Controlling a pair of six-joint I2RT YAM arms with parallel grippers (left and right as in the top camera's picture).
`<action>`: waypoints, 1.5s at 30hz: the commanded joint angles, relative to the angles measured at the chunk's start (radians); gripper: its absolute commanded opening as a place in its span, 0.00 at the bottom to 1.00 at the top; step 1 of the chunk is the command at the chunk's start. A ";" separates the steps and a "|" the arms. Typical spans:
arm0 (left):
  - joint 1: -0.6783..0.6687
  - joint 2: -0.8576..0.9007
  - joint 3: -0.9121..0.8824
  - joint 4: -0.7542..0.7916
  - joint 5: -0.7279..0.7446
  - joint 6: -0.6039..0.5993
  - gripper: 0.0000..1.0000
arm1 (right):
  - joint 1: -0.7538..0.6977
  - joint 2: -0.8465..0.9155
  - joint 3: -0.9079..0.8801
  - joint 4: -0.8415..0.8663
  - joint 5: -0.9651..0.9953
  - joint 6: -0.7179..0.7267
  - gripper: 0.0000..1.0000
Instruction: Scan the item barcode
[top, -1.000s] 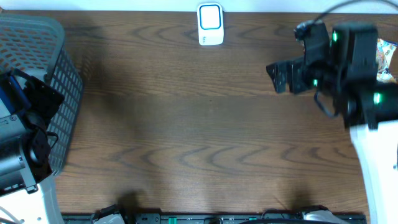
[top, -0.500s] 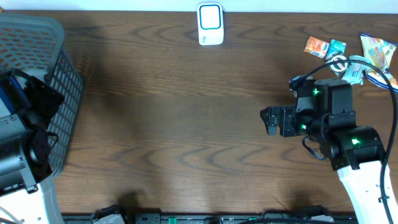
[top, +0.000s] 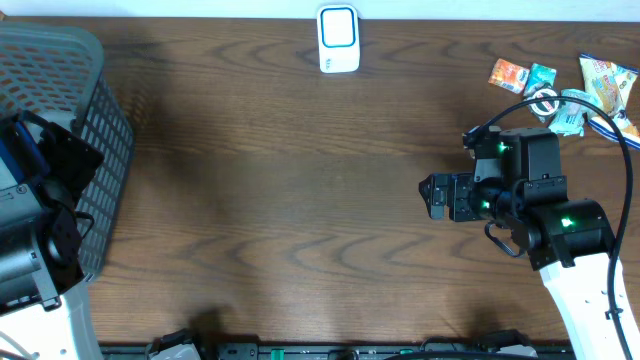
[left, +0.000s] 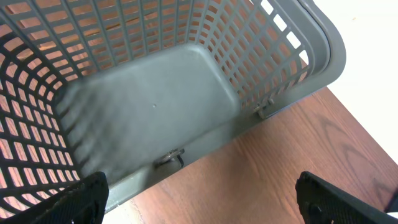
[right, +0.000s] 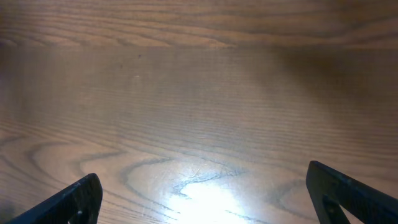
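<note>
Several small snack packets (top: 560, 88) lie in a loose pile at the back right of the table; an orange one (top: 508, 74) sits at the pile's left end. A white scanner (top: 338, 39) stands at the back edge, centre. My right gripper (top: 432, 197) points left, in front of and to the left of the pile, well apart from it. It is open (right: 205, 202) over bare wood with nothing between its fingers. My left gripper (left: 202, 208) is open over the rim of the grey basket (left: 155, 93) and holds nothing.
The grey mesh basket (top: 70, 80) fills the back left corner, with my left arm (top: 35, 220) at its front edge. A black cable (top: 625, 150) loops from the right arm over the packets. The brown wooden table (top: 270, 190) spans the overhead view.
My right arm has swung from over the packets at the back right toward the front and left, uncovering them. It has barely moved in the last half second. The left arm stayed still.
</note>
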 joint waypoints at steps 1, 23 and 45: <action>0.003 0.000 0.002 -0.004 -0.006 -0.008 0.95 | 0.009 0.002 -0.003 0.003 0.007 -0.040 0.99; 0.003 0.000 0.002 -0.004 -0.006 -0.008 0.95 | -0.025 -0.710 -0.908 0.907 -0.007 -0.077 0.99; 0.003 0.000 0.002 -0.004 -0.006 -0.009 0.95 | -0.110 -1.099 -1.073 0.901 0.000 -0.156 0.99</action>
